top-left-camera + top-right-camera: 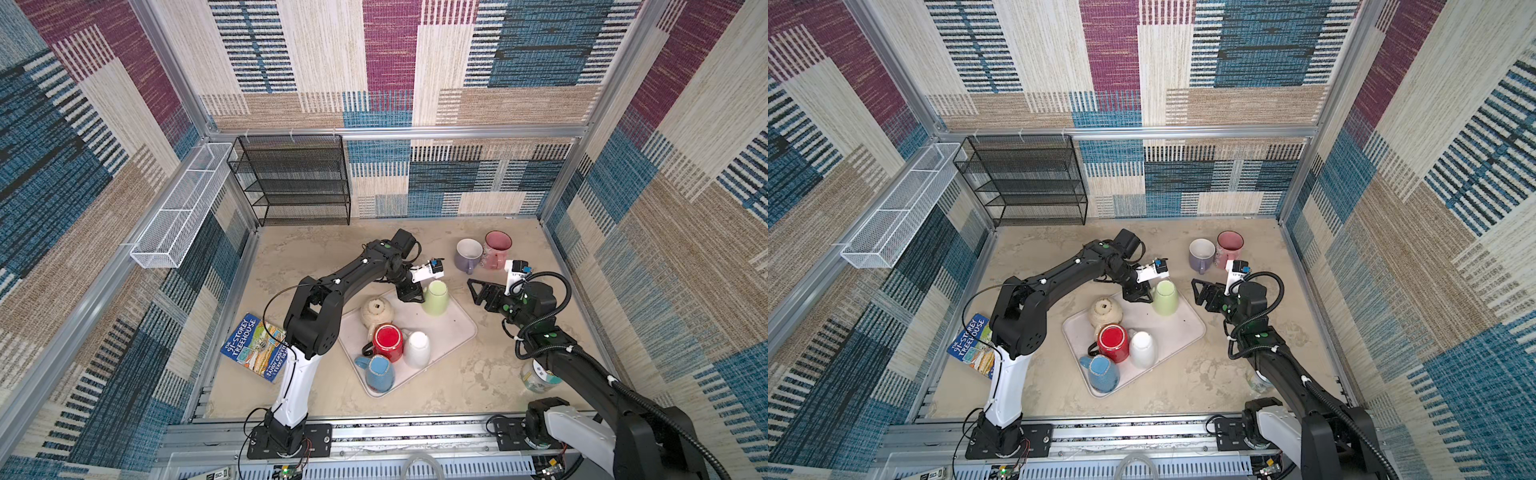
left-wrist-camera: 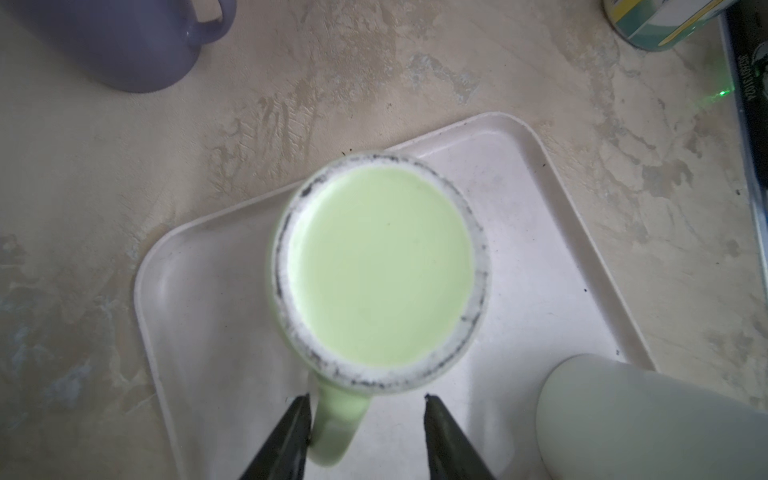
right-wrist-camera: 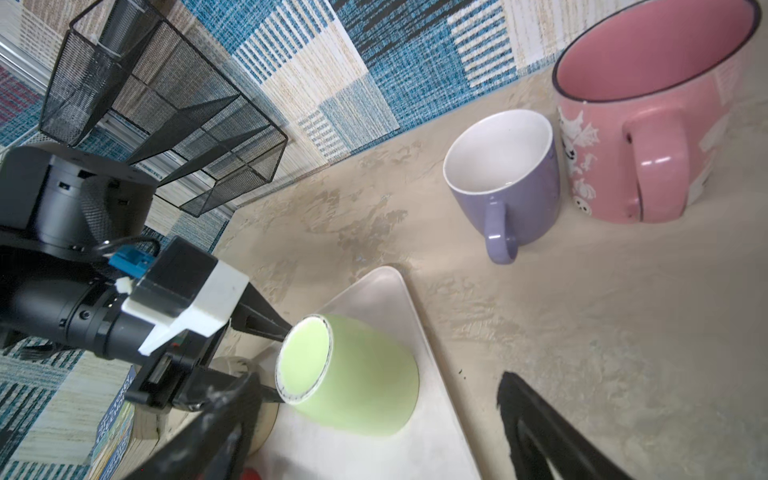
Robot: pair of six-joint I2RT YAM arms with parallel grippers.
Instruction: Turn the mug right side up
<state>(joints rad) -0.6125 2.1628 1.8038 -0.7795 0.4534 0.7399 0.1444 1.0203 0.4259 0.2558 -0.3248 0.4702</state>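
Mottled beige desk (image 1: 457, 382) holds a white tray (image 1: 453, 328); we see the green mug (image 2: 380, 266) upside down on its far corner. Left tool (image 2: 366, 399), half open, straddles the handle (image 2: 336, 428), ungripped; right tool (image 1: 476, 293) gapes empty nearby.

Bright even light, wrist views soft

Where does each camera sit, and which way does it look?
Top view: high up front, looking down on the tray; left arm, right arm show.
Top view: alongside, same aim, same tray.
Left wrist: on its arm, above the upside-down green mug; left claw shows.
Right wrist: on its arm, facing the purple mug; right claw shows.
All share the green mug.
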